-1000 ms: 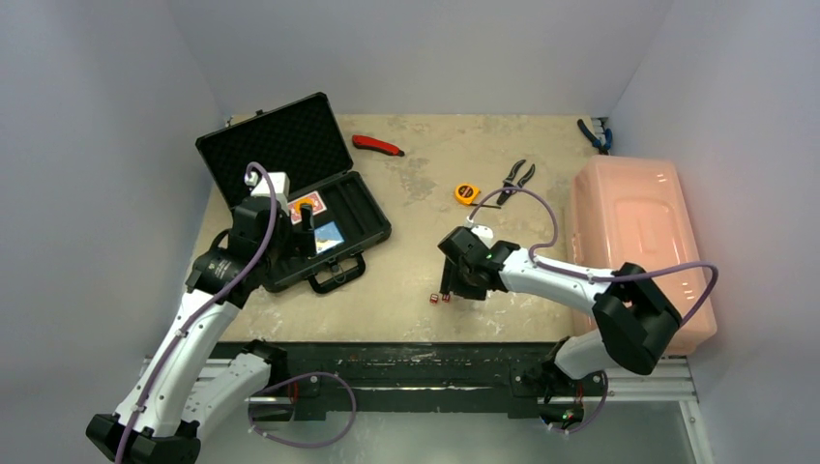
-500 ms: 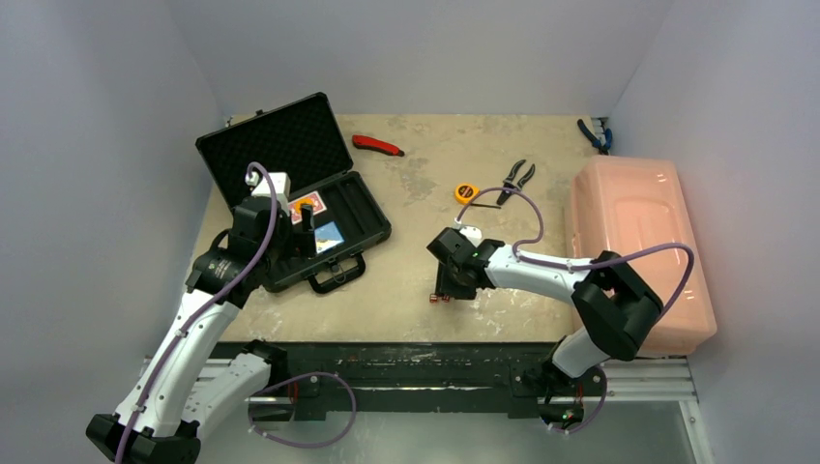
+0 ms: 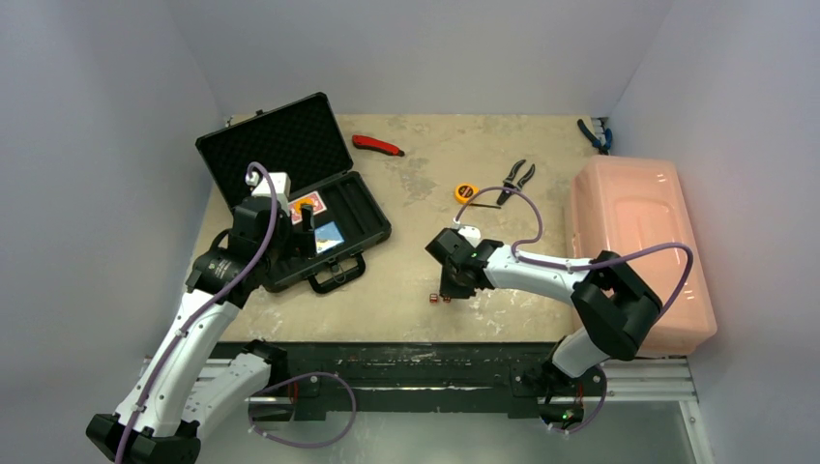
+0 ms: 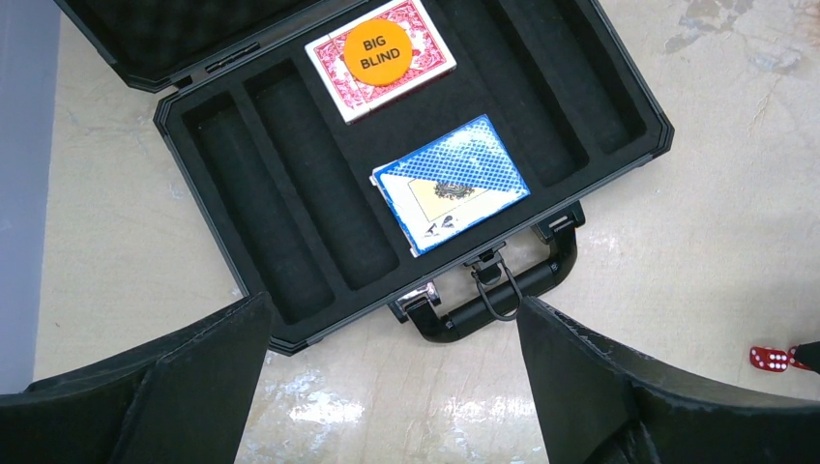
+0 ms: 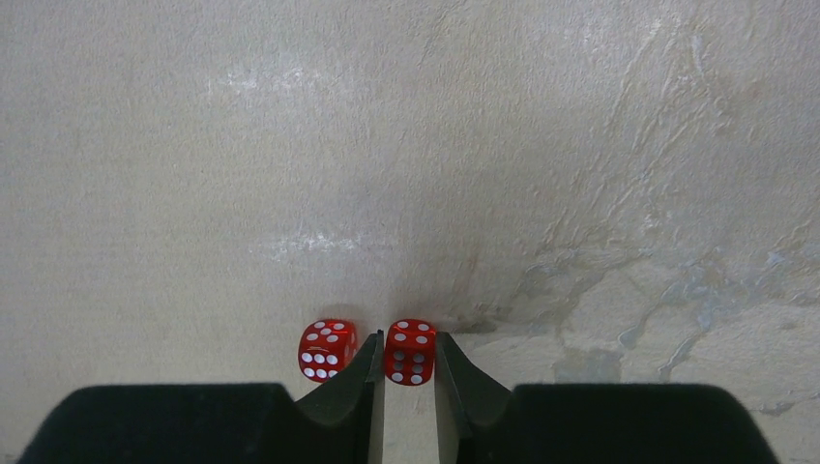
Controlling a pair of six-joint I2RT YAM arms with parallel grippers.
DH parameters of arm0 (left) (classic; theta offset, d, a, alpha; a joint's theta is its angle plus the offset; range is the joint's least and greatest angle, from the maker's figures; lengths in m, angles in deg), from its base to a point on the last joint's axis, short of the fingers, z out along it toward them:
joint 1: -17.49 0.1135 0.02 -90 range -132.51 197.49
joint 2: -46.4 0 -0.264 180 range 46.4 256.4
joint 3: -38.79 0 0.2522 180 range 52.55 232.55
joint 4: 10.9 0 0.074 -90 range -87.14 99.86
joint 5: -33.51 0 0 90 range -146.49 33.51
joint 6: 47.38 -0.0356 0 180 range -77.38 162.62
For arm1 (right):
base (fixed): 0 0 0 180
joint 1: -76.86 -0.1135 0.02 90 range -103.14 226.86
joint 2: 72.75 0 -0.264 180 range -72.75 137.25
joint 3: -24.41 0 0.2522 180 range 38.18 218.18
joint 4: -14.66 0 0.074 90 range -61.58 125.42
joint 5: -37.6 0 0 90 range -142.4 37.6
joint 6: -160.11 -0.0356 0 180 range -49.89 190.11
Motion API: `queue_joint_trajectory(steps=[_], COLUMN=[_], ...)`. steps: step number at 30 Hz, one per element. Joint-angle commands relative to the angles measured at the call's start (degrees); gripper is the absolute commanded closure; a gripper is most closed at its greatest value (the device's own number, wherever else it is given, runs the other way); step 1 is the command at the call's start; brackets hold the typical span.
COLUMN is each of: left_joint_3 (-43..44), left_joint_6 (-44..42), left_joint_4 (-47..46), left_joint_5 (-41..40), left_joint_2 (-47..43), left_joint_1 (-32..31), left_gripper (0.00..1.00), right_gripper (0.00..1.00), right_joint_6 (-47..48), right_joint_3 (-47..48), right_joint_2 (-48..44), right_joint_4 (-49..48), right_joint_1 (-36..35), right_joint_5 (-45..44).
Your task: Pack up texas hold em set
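The black briefcase [image 4: 319, 203] is lying wide open on the left of the table [image 3: 406, 271]. Its lid [image 3: 276, 140] is propped up at the back, showing egg-crate foam, and its handle [image 4: 503, 300] is pointing toward the near edge. Inside the foam base the red card deck [image 4: 332, 60] is sitting in the pocket nearer the hinge. An orange disc [image 4: 387, 55] reading BIG BLIND is resting flat on top of it. The blue card deck [image 4: 452, 184] is lying in the pocket nearer the handle, slightly skewed. Long slots on either side of the decks are showing bare black foam. The left gripper [image 4: 392, 304] is hanging over the handle side of the case, fingers spread wide and gripping nothing. Over to the right, well apart from the case, the right gripper [image 5: 407, 358] is down at the tabletop. Its fingertips are pressing in on both sides of a red die [image 5: 411, 351], pinching it where it sits on the table. A second die [image 5: 327, 349] is lying just beside it, outside the left fingertip. On the far right the pink bin [image 3: 638, 232] is sitting with its pale top closed over, and I cannot tell what is inside. A yellow tape measure [image 3: 467, 193] and black pliers [image 3: 517, 177] are lying toward the back.
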Motion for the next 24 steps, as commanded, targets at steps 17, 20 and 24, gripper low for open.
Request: queue_joint_trajectory(steps=[17,20,24], left_joint_3=[0.7,0.7,0.7], left_joint_6=[-1.3,-1.2,-1.1], left_joint_4=[-1.2,-1.1,-1.2], left_joint_5=[1.7,1.7,1.7], left_joint_2=[0.3,0.3,0.2], left_joint_1=[0.0,0.0,0.1], left_gripper=[0.06,0.06,0.07], right_gripper=[0.98,0.98,0.98], right_joint_6=[1.4,2.3,4.6], right_joint_3=[7.9,10.0,15.4], right_joint_2=[-1.5,-2.3,-1.0], right_joint_4=[6.8,6.9,7.6], right_joint_1=[-0.6,-0.6,-0.5], right_joint_5=[-6.8,-8.1,-10.0])
